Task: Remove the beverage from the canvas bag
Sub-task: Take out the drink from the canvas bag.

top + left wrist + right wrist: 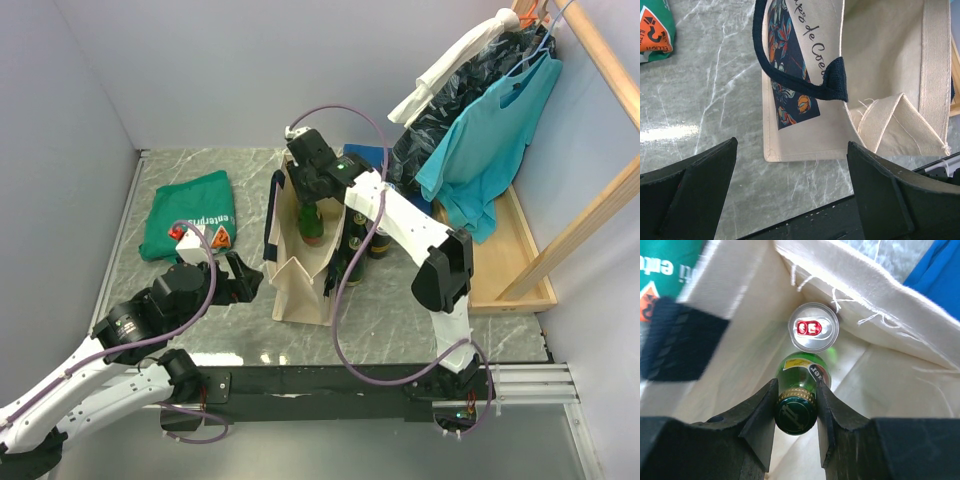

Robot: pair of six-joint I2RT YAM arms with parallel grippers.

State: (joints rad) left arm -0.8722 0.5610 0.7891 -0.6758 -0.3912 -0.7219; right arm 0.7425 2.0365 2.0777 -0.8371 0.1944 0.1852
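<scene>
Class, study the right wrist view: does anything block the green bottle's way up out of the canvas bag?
Nothing visible does. The right gripper is shut on the green bottle at its neck, the silver can stands beside it, not above, and the canvas bag has its mouth open.

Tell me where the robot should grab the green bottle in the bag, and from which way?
By its neck under the cap, coming straight down from above. The green bottle stands upright inside the canvas bag, whose tall walls block its sides. The right gripper has its jaws shut there.

left fingers (pixel 695 192) wide; right fingers (pixel 759 415) clamped
</scene>
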